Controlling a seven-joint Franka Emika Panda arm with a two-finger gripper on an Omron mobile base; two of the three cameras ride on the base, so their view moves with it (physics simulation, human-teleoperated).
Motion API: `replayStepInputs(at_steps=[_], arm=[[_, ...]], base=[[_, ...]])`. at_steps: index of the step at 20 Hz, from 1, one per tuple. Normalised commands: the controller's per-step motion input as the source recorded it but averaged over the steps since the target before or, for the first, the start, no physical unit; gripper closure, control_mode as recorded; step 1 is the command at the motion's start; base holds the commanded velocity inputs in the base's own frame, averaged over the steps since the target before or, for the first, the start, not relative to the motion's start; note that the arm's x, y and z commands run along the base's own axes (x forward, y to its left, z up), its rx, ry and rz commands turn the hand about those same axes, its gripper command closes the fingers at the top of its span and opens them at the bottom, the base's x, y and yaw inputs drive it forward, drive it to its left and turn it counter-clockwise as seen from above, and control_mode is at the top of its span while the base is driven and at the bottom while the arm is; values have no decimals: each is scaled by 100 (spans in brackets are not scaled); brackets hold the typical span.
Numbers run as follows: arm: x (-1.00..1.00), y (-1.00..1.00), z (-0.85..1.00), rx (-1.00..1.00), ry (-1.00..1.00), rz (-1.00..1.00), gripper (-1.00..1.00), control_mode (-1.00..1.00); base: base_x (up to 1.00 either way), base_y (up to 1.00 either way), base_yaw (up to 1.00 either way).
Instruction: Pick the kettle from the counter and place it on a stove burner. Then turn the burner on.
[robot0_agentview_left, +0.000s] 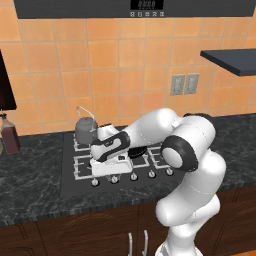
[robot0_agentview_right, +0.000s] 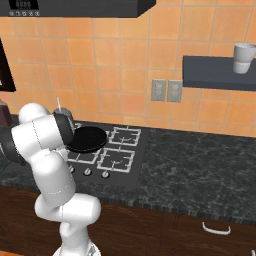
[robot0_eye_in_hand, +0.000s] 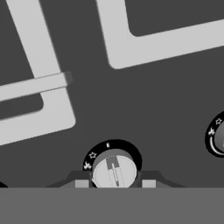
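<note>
The dull-grey kettle (robot0_agentview_left: 86, 130) stands upright on the back-left stove burner (robot0_agentview_left: 78, 145) of the black cooktop; in the right base view its top (robot0_agentview_right: 64, 114) peeks out behind my arm. My gripper (robot0_agentview_left: 114, 176) is lowered to the front row of knobs. In the hand view my gripper (robot0_eye_in_hand: 115, 183) has its fingertips (robot0_eye_in_hand: 82, 183) pressed close against both sides of a round knob (robot0_eye_in_hand: 115, 169) with a black dial ring. The counter (robot0_agentview_left: 35, 165) runs on both sides of the cooktop.
A black frying pan (robot0_agentview_right: 87, 139) rests on a middle burner beside my arm. A dark brown bottle (robot0_agentview_left: 10, 134) stands at the counter's far left. More knobs (robot0_agentview_left: 152, 174) line the cooktop front, one at the hand view's right edge (robot0_eye_in_hand: 217, 138). A mug (robot0_agentview_right: 243, 57) sits on the wall shelf.
</note>
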Motion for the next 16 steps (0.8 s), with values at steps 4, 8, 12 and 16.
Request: replayStepInputs(at_steps=[4, 8, 12, 16], arm=[[-2, 0, 0, 0, 0, 4, 100, -100], [-2, 0, 0, 0, 0, 15, 100, -100], [0, 0, -6, 0, 0, 26, 100, -100], [0, 0, -1, 0, 3, 32, 100, -100]], base=[[0, 0, 0], [0, 0, 0], [0, 0, 0], [0, 0, 0]])
